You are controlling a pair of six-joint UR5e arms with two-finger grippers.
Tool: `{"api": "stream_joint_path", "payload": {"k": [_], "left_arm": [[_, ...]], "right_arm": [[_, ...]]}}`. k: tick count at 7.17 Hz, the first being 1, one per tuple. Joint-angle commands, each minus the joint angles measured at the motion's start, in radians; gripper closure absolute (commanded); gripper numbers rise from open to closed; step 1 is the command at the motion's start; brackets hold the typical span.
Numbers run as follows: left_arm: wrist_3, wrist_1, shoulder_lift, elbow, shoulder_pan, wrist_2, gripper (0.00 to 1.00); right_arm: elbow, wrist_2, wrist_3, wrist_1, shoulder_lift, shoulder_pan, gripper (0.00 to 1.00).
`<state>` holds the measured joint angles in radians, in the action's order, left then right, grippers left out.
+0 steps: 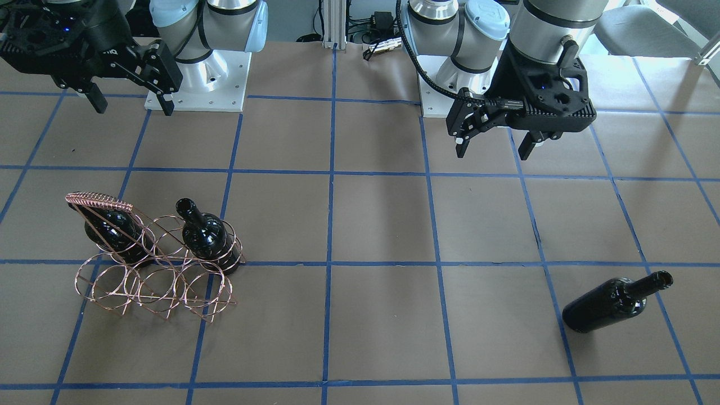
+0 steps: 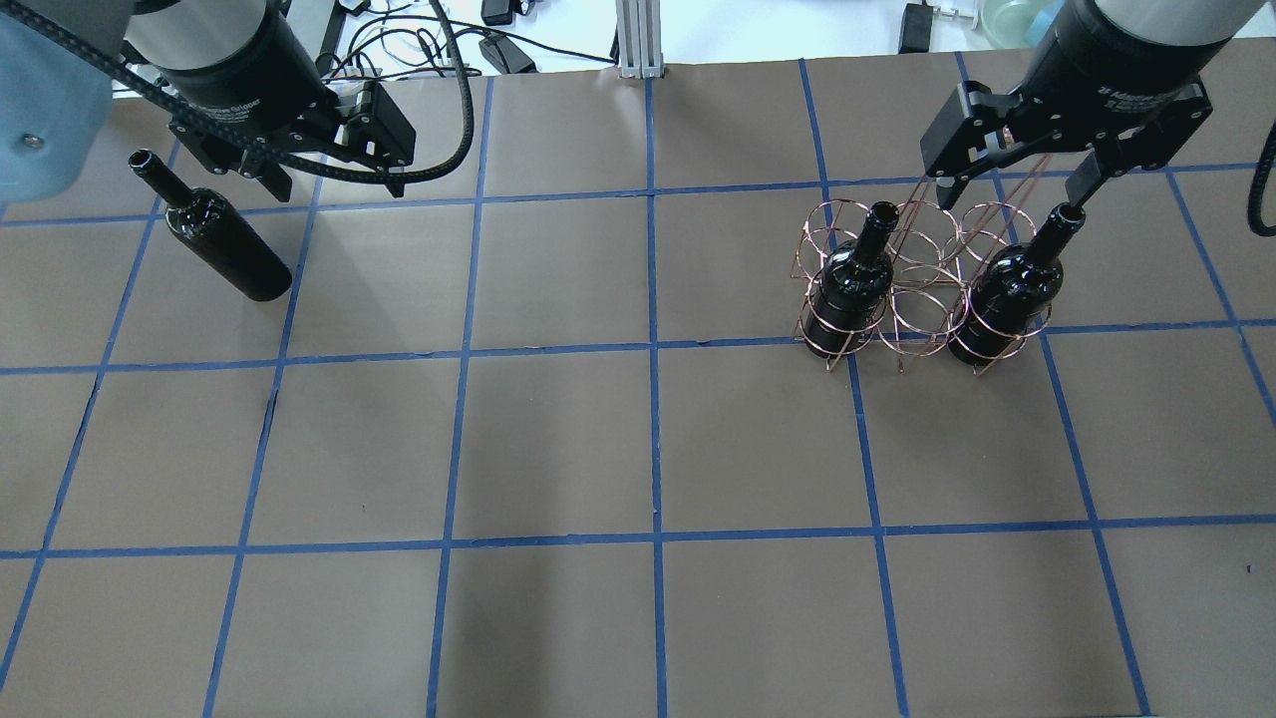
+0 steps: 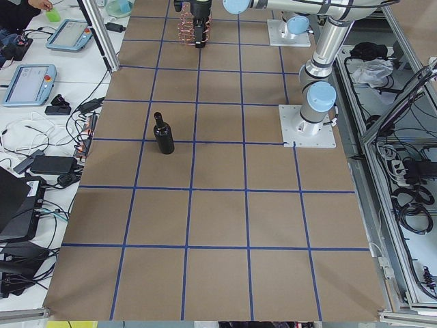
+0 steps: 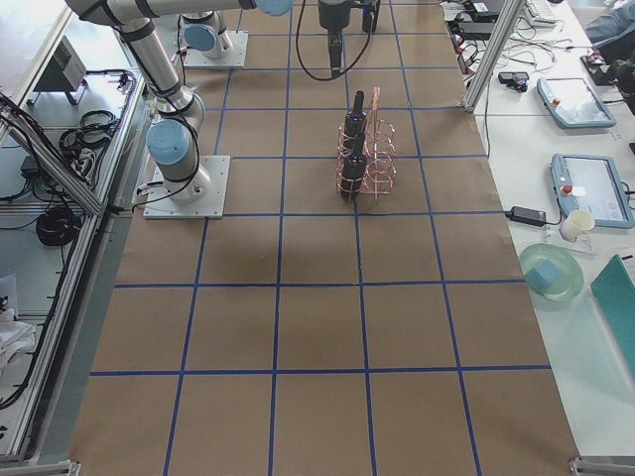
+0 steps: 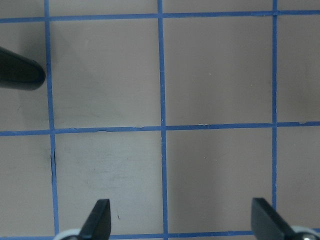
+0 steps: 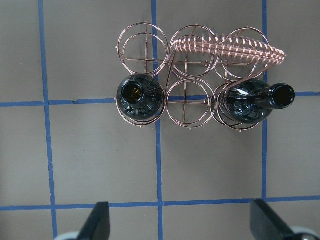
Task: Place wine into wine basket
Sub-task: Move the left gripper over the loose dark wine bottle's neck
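Observation:
One wine bottle [image 2: 224, 244] stands upright on the table, also in the front view [image 1: 613, 304]; its base shows in the left wrist view [image 5: 17, 75]. My left gripper [image 2: 334, 179] hovers open and empty high above the table, away from the bottle. The copper wire wine basket [image 2: 918, 299] holds two more bottles upright in the end rings of one row, one [image 2: 852, 279] and another [image 2: 1007, 294]; the ring between them is empty. My right gripper [image 2: 1012, 194] hangs open and empty above the basket, whose coil handle [image 6: 230, 45] shows in the right wrist view.
The table is brown paper with a blue tape grid [image 2: 653, 349]. The arm bases [image 1: 197, 84] stand at the robot's edge. Cables and a metal post [image 2: 638, 40] lie beyond the far edge. Tablets and devices sit on side tables [image 3: 31, 82].

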<state>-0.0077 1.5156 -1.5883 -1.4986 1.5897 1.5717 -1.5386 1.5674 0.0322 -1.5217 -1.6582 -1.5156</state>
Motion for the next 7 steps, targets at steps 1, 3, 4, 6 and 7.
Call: {"api": "stream_joint_path", "payload": {"k": [1, 3, 4, 6, 7], "left_arm": [[0.003, 0.0, 0.001, 0.0, -0.013, 0.002, 0.0], [0.003, -0.003, -0.001, 0.0, -0.014, -0.001, 0.0], [0.003, -0.003, -0.001, 0.0, -0.016, 0.008, 0.0], [0.058, -0.006, -0.012, 0.0, -0.08, 0.008, 0.0], [0.063, 0.0, -0.013, 0.001, -0.132, -0.004, 0.0]], "right_arm": [[0.0, 0.0, 0.0, 0.0, 0.0, 0.0, 0.0], [0.0, 0.0, -0.002, 0.0, 0.0, 0.0, 0.0], [0.0, 0.0, -0.002, 0.0, 0.0, 0.0, 0.0], [0.0, -0.001, -0.002, 0.0, 0.0, 0.0, 0.0], [0.0, 0.0, -0.002, 0.0, 0.0, 0.0, 0.0]]}}
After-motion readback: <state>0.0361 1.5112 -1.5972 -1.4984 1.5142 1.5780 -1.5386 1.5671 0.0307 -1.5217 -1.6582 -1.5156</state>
